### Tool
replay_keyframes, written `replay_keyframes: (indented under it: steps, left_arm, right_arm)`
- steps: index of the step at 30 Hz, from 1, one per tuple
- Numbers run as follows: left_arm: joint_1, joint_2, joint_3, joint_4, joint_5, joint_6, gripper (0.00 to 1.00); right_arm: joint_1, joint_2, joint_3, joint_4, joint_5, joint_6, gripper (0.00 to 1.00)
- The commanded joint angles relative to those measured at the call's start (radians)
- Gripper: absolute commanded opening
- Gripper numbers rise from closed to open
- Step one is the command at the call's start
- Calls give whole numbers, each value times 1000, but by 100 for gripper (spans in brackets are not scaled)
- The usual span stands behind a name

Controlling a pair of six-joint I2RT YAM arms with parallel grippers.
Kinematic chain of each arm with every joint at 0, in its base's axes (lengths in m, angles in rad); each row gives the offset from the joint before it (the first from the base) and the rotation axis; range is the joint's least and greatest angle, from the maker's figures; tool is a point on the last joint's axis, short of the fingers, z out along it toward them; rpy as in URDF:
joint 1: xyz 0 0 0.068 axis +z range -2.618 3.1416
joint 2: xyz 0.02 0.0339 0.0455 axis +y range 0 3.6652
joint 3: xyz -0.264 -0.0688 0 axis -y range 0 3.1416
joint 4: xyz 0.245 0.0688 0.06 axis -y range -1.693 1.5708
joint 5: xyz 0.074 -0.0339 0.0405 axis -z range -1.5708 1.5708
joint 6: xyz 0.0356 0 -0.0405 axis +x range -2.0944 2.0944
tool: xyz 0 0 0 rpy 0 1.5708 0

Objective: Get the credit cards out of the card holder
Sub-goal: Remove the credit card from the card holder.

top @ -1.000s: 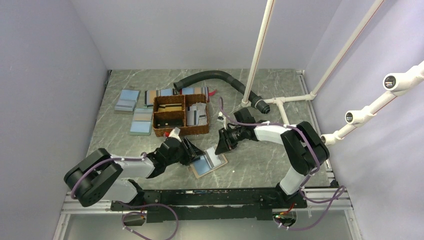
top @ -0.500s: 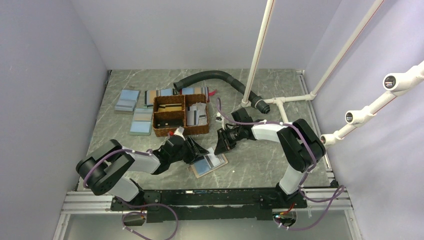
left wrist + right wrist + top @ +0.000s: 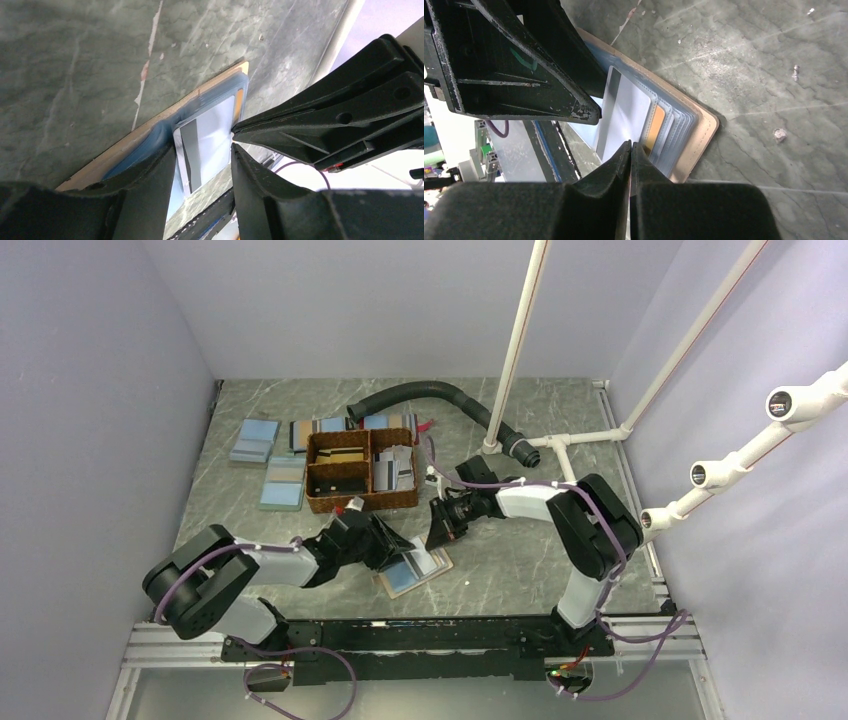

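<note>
On the tabletop [image 3: 520, 550] near its front lies the open holder [image 3: 402, 578], the left gripper [image 3: 202, 150] half open astride it. The right gripper [image 3: 630, 145] pinches a card [image 3: 624, 112] by its edge; next it should pull that card straight out

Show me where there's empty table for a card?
Bare table lies between the card holder and the right arm's base. Another bare strip runs behind the black hose. Crowded: around the basket, and where the left end effector and right end effector meet.
</note>
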Motion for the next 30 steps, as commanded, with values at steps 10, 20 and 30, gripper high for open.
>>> replay_keyframes:
  steps: [10,20,30]
  left_arm:
    - [-5,-72,-97,74,-36,-110,52]
    - [92,-182,-54,-48,10,14,64]
    - [99,-288,80,-313,58,138,64]
  right_arm:
    - [54,76,37,-69,79,-7,1]
    - [54,10,-15,-14,52,40,7]
    - [13,-29,-45,45,18,88,10]
